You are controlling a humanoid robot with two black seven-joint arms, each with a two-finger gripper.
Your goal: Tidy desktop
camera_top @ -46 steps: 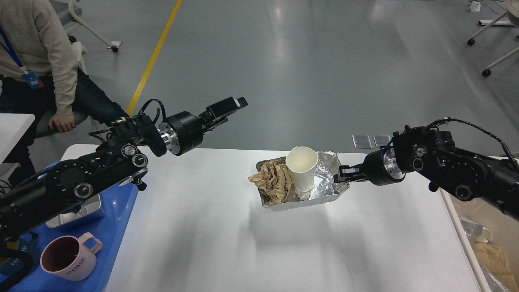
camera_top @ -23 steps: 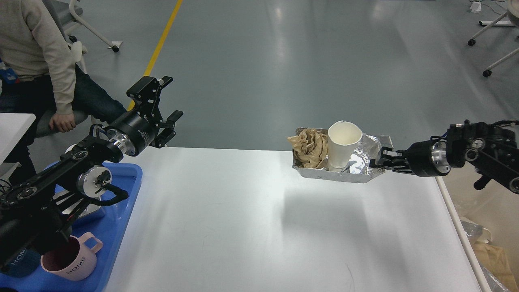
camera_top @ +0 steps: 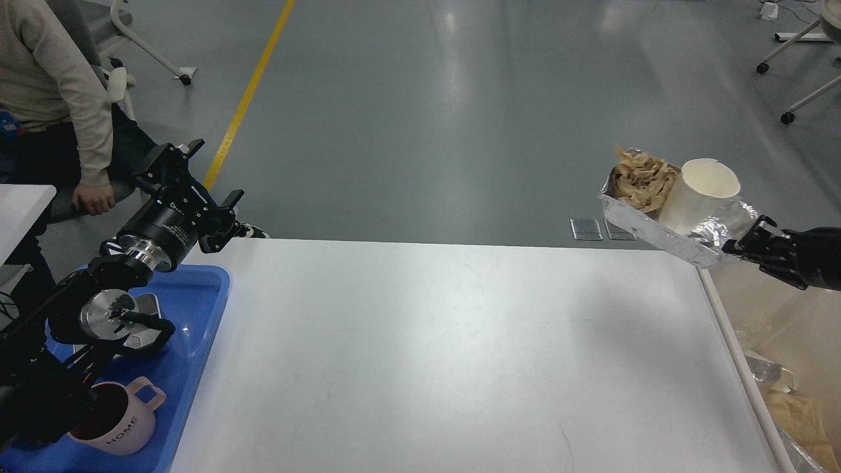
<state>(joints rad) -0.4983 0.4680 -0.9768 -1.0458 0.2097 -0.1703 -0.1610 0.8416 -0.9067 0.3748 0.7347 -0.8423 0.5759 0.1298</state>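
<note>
The desktop (camera_top: 447, 355), one white tabletop with rounded corners, fills the near and middle ground, its surface bare under soft overhead glare. Along its left edge sits one blue tray (camera_top: 197, 355), with one pink mug (camera_top: 115, 420) lettered "HOME" at its near end and a metal item partly hidden behind the arm.

The left arm (camera_top: 85, 315) rises from the near left over the tray, forearm angled up toward the far left. The left gripper (camera_top: 197, 174) hangs above the table's far-left corner, its two fingers spread apart and holding nothing. White lettering on the wrist housing is too small to read.

The right arm (camera_top: 815, 266) enters from the right edge, reaching left at a low angle. The right gripper (camera_top: 746, 240) pinches the right rim of one crumpled foil tray (camera_top: 647, 226), lifted clear of the desktop and tilted, its left end higher, just past the table's far-right corner. Inside the foil tray stand one white paper cup (camera_top: 696, 197), leaning with the tilt, and one wad of crumpled brown paper (camera_top: 640, 180) to its left.

One seated person (camera_top: 46, 98) in a beige sweater occupies the far left. A single yellow line (camera_top: 250, 92) runs across the grey floor beyond, and two small clear plates (camera_top: 601, 228) lie on the floor near the table's far edge.
</note>
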